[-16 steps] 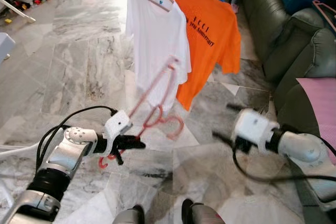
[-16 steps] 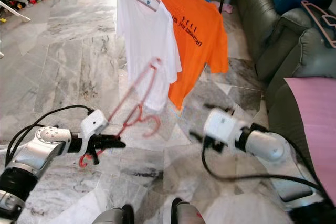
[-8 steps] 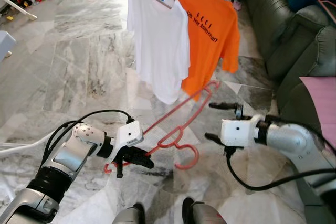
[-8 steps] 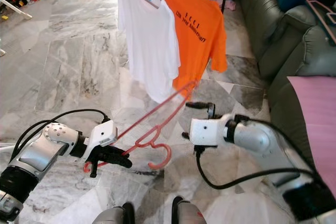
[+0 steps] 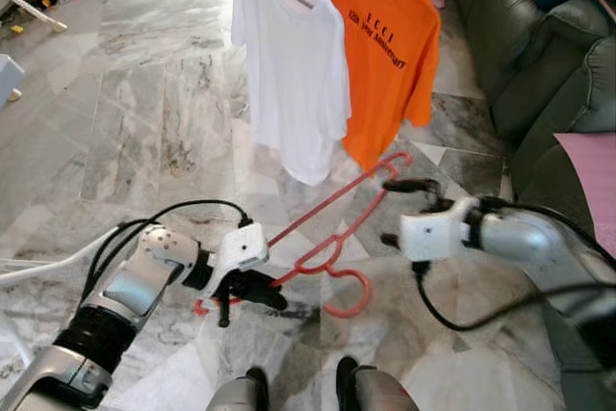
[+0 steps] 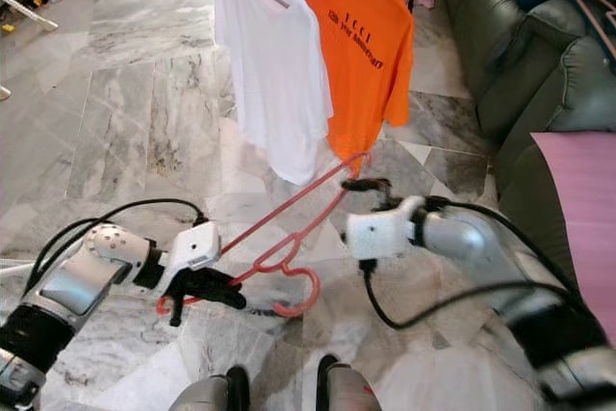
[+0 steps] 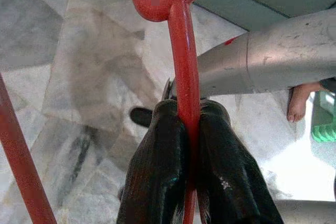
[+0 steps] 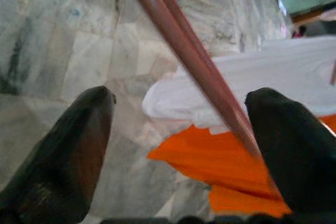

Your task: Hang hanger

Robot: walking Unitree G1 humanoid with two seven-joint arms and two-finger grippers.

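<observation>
a: looking down through the left eye, we log the left gripper [image 5: 252,292] pinched on one end of the red hanger [image 5: 332,221], well above the marble floor [image 5: 144,113].
b: right eye: we note the right gripper [image 6: 364,207] spread wide at the hanger's far end; contact unclear. white shirt [image 6: 274,74], orange shirt [image 6: 361,50] hang beyond.
a: left wrist: fingers [image 7: 157,182] squeeze the red bar.
b: right wrist: bar passes between parted fingers [image 8: 79,145].
</observation>
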